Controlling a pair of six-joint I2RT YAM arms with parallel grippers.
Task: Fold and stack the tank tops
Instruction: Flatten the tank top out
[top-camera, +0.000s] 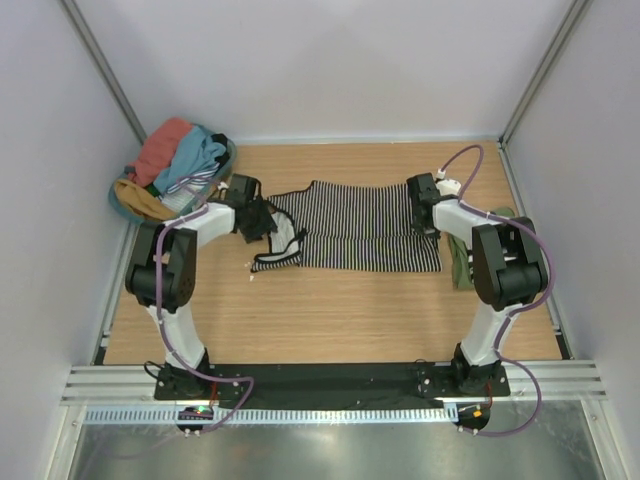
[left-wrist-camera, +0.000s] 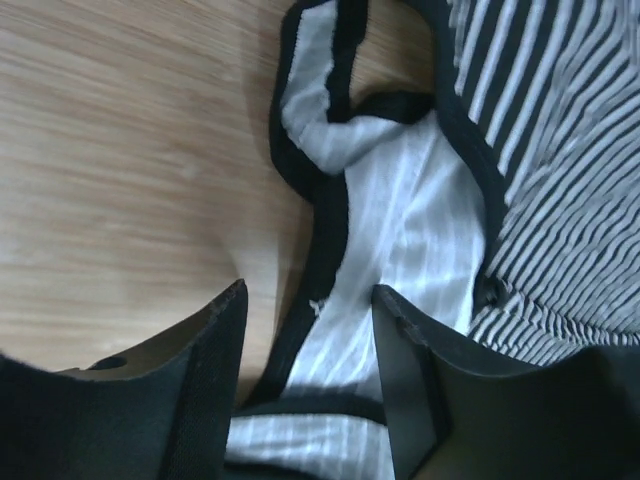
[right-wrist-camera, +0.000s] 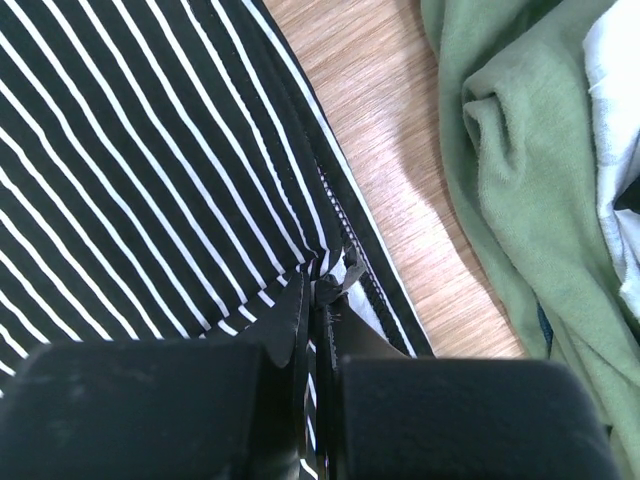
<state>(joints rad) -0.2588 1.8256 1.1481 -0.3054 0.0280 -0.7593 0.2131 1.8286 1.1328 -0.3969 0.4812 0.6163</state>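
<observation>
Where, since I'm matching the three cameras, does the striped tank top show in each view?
Top external: the striped tank top lies spread at the centre.
Left wrist: the striped tank top fills the centre and right, strap end showing.
Right wrist: the striped tank top covers the left half.
Shared landmark: the wooden table beneath it.

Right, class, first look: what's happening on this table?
Two robot arms are working on a black-and-white striped tank top spread on the wooden table. The right gripper is shut on its hem edge; the left gripper stands open around a strap. More tops are heaped in a basket at far left, and an olive green top lies beside the right arm.
</observation>
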